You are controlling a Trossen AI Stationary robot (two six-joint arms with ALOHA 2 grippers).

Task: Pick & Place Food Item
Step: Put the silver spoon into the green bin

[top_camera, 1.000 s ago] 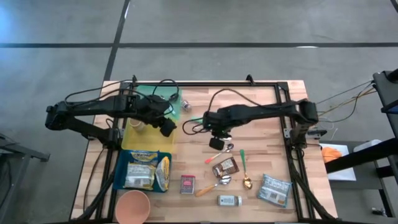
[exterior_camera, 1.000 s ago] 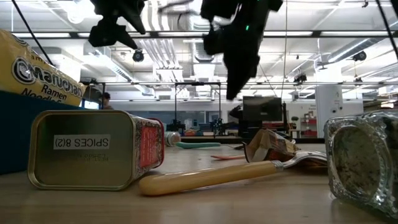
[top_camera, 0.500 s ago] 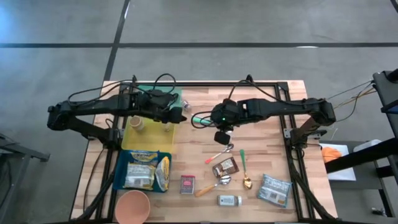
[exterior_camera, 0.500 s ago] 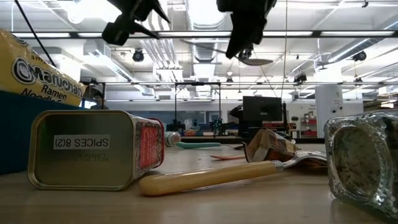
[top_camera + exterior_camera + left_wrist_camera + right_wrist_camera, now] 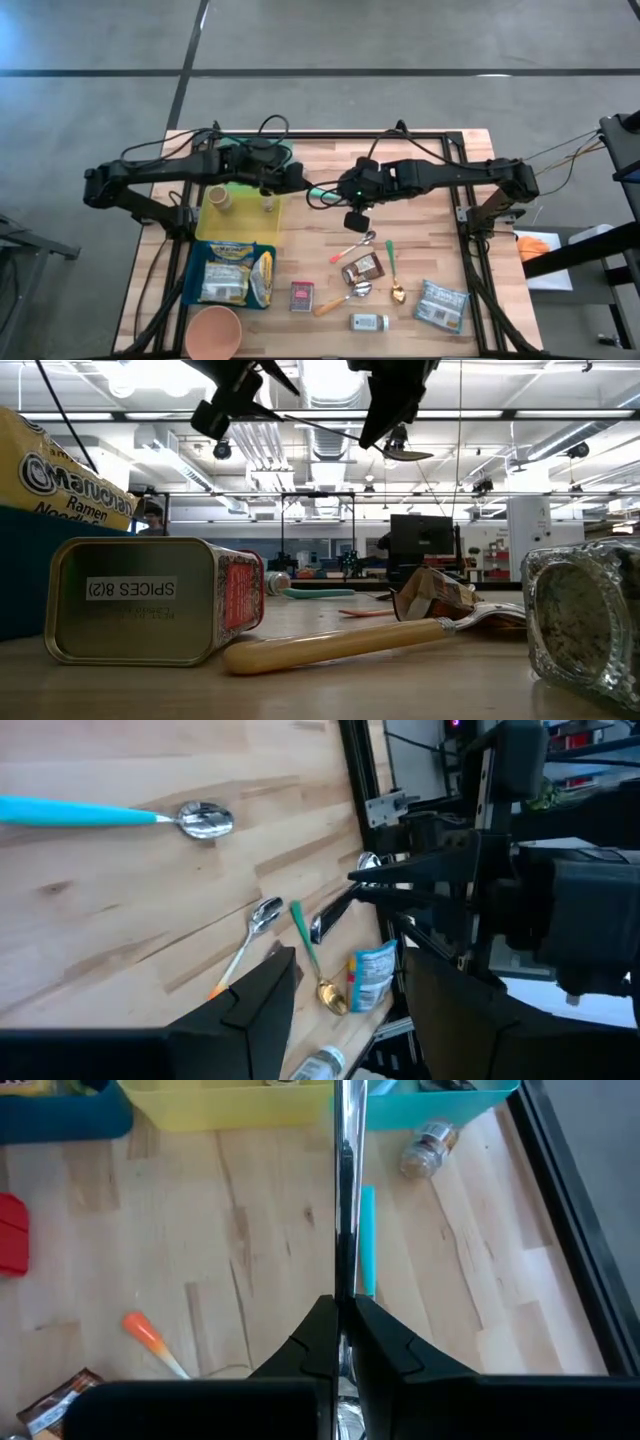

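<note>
The right gripper (image 5: 345, 1335) is seen hanging above the middle of the table, clamped tight on the handle of a metal spoon (image 5: 348, 1180), which is held out level towards the left arm. The left gripper (image 5: 350, 1010) is poised just beside it over the inner edge of the yellow bin (image 5: 245, 225), its jaws set partly apart with nothing between them. A hand-over appears to be in hand, though no food is gripped. The food items are left on the table: a brown snack wrapper (image 5: 362, 268) and a silver packet (image 5: 442, 303) near the front, and ramen packs (image 5: 225, 280) in the blue bin. For a clean pass, the free end of the spoon should be taken squarely between the left fingers, and the right grip should be loosened only once that hold is firm. Care is called for: the two wrists are crowded together and a loose cable is draped between them. Directly beneath, a blue-handled spoon (image 5: 366, 1230) and a small glass jar (image 5: 430, 1142) are lying, so a dropped spoon would land among them.
</note>
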